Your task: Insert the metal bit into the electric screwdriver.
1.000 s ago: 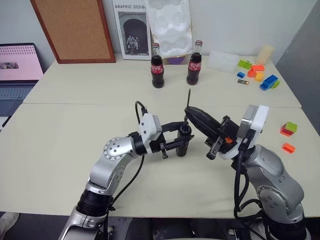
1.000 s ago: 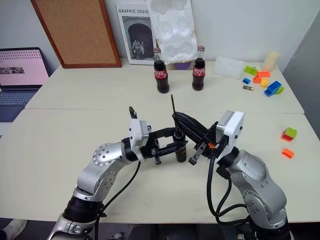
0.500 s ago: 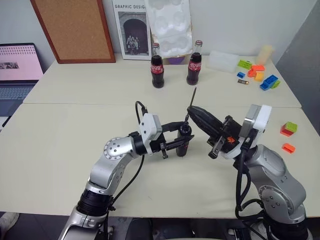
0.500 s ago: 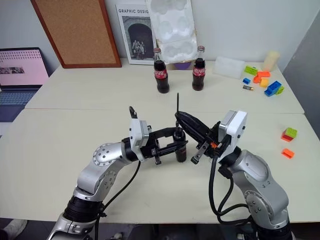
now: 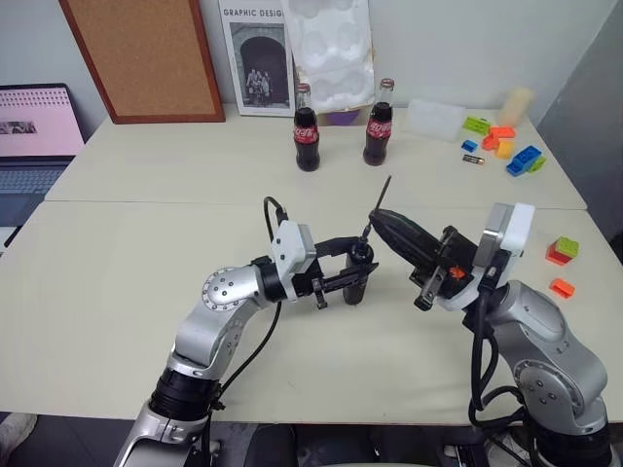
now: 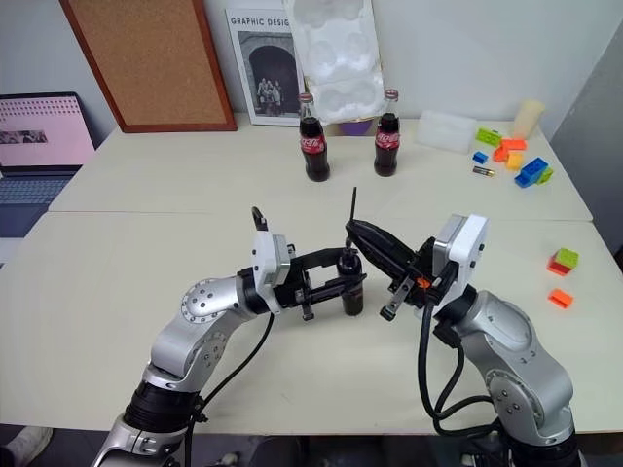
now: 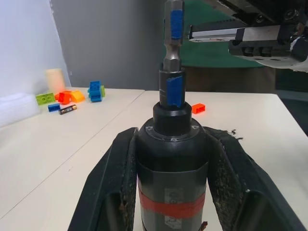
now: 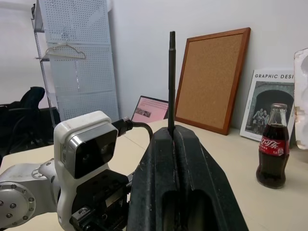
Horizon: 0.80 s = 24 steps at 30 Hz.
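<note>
The left gripper (image 5: 358,272) is clamped on the electric screwdriver (image 5: 357,274), holding it upright over the near table (image 5: 117,292) with its tip up. Just to its right, the right gripper (image 5: 378,220) is pinched closed on the metal bit (image 5: 384,192), which sticks up and away from its fingertips, its lower end in the screwdriver's tip. Farther back stand two cola bottles (image 5: 307,139), with coloured blocks (image 5: 522,159) at the far right.
</note>
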Each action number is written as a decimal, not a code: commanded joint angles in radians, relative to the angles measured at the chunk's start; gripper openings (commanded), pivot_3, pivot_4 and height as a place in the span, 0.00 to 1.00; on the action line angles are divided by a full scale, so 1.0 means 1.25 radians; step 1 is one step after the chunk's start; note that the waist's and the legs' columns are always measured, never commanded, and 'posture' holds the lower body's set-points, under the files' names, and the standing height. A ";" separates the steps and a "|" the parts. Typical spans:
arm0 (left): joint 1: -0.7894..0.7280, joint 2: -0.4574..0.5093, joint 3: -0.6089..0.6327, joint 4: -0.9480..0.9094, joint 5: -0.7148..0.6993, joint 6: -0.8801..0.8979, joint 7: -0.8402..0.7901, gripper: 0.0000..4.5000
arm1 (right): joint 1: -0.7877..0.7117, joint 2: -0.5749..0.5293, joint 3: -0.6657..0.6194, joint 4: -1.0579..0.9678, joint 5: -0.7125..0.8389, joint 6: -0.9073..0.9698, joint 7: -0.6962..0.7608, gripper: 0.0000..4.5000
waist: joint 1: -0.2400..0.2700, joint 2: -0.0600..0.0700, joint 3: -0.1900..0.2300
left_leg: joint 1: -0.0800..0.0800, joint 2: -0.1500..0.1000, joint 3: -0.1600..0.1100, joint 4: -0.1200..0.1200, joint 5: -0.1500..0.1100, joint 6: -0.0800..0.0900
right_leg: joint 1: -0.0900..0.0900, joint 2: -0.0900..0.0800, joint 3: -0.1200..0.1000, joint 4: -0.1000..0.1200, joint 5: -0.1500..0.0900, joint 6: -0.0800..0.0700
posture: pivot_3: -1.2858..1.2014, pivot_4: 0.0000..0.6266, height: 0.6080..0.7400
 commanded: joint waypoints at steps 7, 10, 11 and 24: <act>0.000 0.009 -0.005 0.013 0.013 0.000 -0.005 0.37 | -0.022 -0.021 0.008 -0.019 0.016 0.034 -0.007 0.00 | 0.000 0.000 0.000 | 0.000 0.000 0.000 0.000 0.000 0.000 | 0.000 0.000 0.000 0.000 0.000 0.000 | 0.52 0.24 1.00; 0.000 0.010 -0.005 0.014 0.014 -0.001 -0.005 0.37 | -0.034 -0.061 0.007 -0.023 0.055 0.112 -0.013 0.00 | 0.000 0.000 0.000 | 0.000 0.000 0.000 0.000 0.000 0.000 | 0.000 0.000 0.000 0.000 0.000 0.000 | 0.52 0.24 1.00; 0.000 0.010 -0.005 0.014 0.013 -0.001 -0.006 0.37 | -0.039 -0.069 0.005 -0.023 0.060 0.126 -0.017 0.00 | 0.000 0.000 0.000 | 0.000 0.000 0.000 0.000 0.000 0.000 | 0.000 0.000 0.000 0.000 0.000 0.000 | 0.52 0.24 1.00; 0.002 0.010 -0.005 0.013 0.013 -0.001 -0.005 0.37 | -0.087 -0.107 -0.036 -0.007 0.146 0.202 -0.028 0.00 | 0.001 0.000 0.000 | 0.000 0.000 0.000 0.000 0.000 0.000 | 0.000 0.000 0.000 0.000 0.000 0.000 | 0.52 0.24 1.00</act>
